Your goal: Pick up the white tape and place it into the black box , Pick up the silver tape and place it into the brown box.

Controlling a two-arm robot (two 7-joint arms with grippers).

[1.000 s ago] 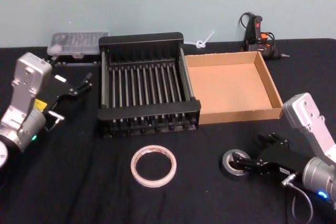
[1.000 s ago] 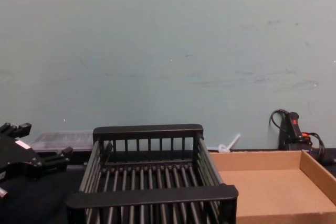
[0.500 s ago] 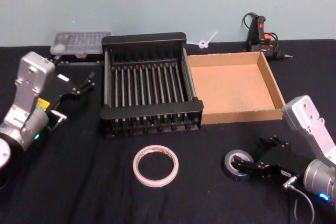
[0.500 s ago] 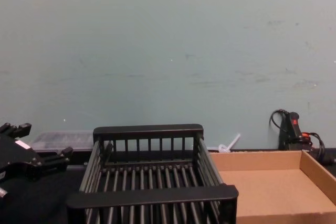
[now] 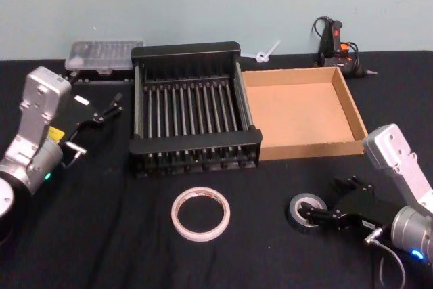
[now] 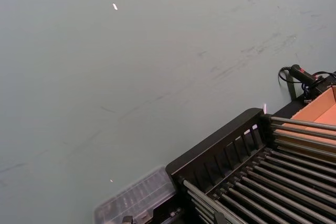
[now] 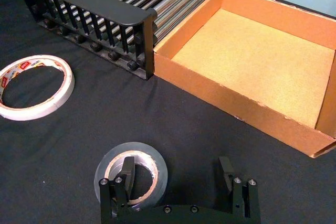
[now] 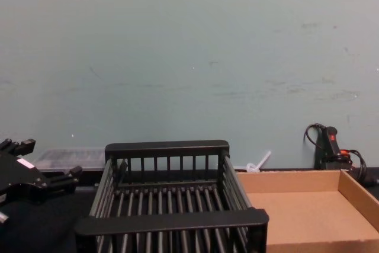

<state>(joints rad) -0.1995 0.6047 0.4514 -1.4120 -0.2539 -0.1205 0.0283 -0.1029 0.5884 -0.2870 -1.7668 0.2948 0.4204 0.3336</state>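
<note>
Since a second ago the right gripper [image 5: 329,199] has hardly moved and still sits low at the silver tape [image 5: 304,212], while the left arm has barely shifted. In the right wrist view the right gripper [image 7: 181,181] stands wide open, holding nothing: one finger [image 7: 126,174] dips into the pale core of the silver tape [image 7: 131,172], the other finger [image 7: 227,174] hangs over bare black cloth, well clear of the roll. So the roll lies at the gripper's one fingertip, not centred between the two.

Beyond the fingertips, straight ahead of the gripper, sits the brown box [image 7: 247,106], its near wall a short way off across the table [image 5: 101,235]. The black box [image 7: 94,3] lies ahead and off to the side of the inserted finger, touching the brown box along one wall. The white tape [image 7: 32,86] lies flat on the cloth on that same side, near the silver tape but apart from it, and in front of the black box [image 5: 193,116].

The left gripper [image 5: 95,116] is held up beside the black box's far side from the brown box [image 5: 298,109], its fingers spread and empty; the white tape [image 5: 199,213] lies well away from it, nearer the robot.
</note>
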